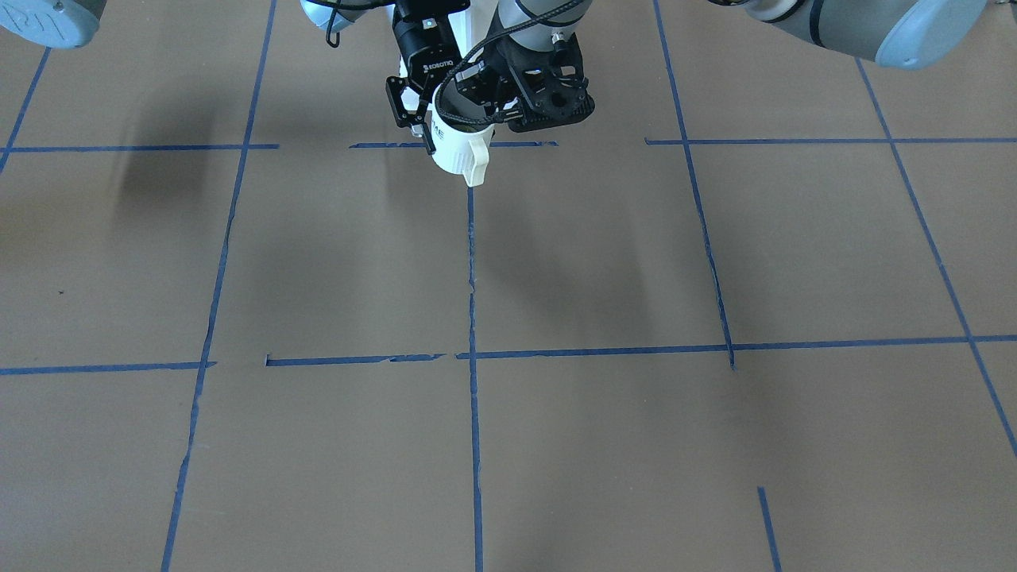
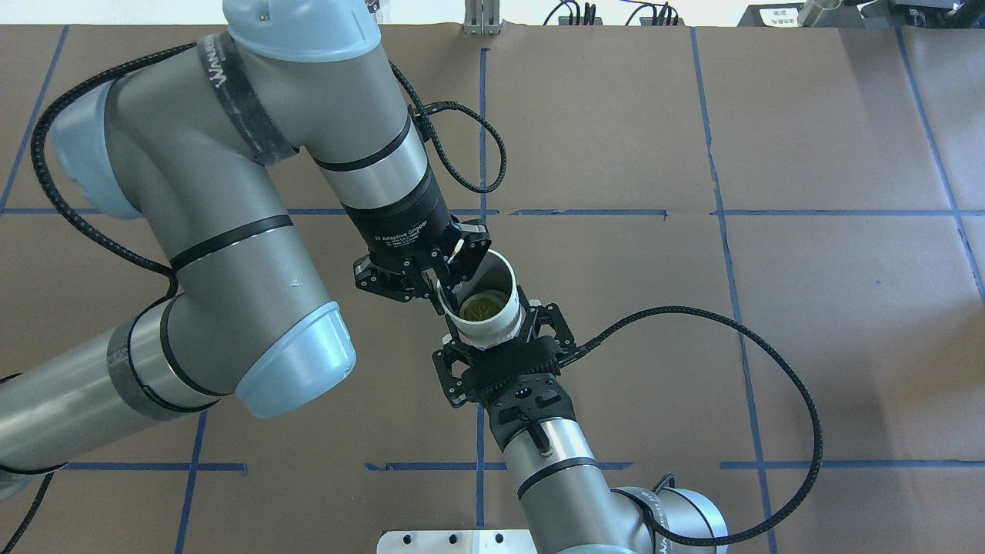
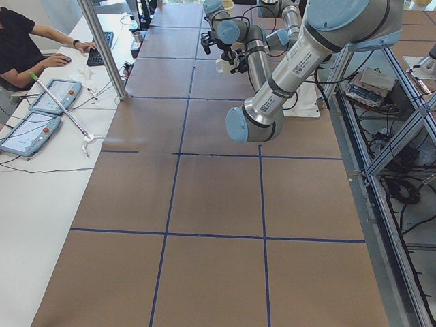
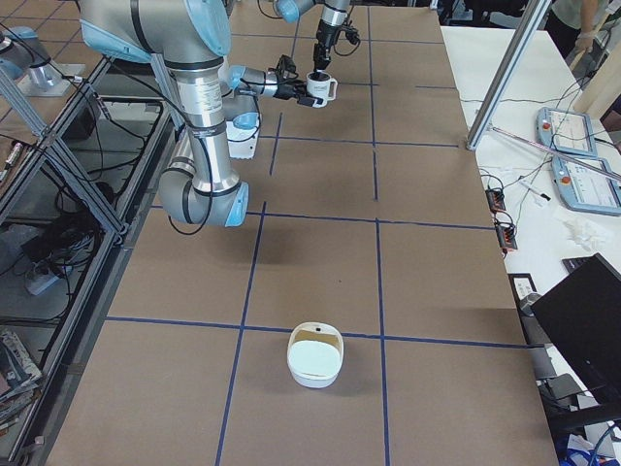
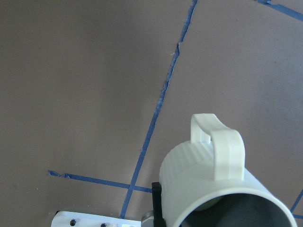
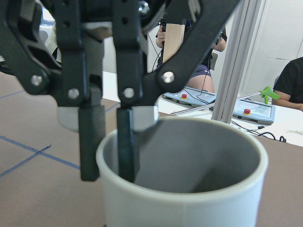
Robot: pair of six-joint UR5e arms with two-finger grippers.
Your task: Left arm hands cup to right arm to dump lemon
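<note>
The white cup (image 2: 492, 329) hangs in mid-air over the table's middle, mouth up and slightly tilted. The dull yellow-green lemon (image 2: 485, 306) lies inside it. My left gripper (image 2: 452, 288), coming down from above, is shut on the cup's rim. The right wrist view shows one finger (image 6: 125, 156) inside the cup (image 6: 189, 203) and one outside. My right gripper (image 2: 500, 342) reaches in level from the robot's side. It is closed on the cup, with its jaws on either side of the cup's lower body. The cup's handle (image 5: 220, 146) points away from the robot.
A white bowl (image 4: 315, 354) stands on the brown table (image 4: 320, 262) toward the robot's right end. Blue tape lines (image 1: 473, 278) cross the tabletop. Operators and teach pendants (image 3: 48, 95) are at a side desk across the table.
</note>
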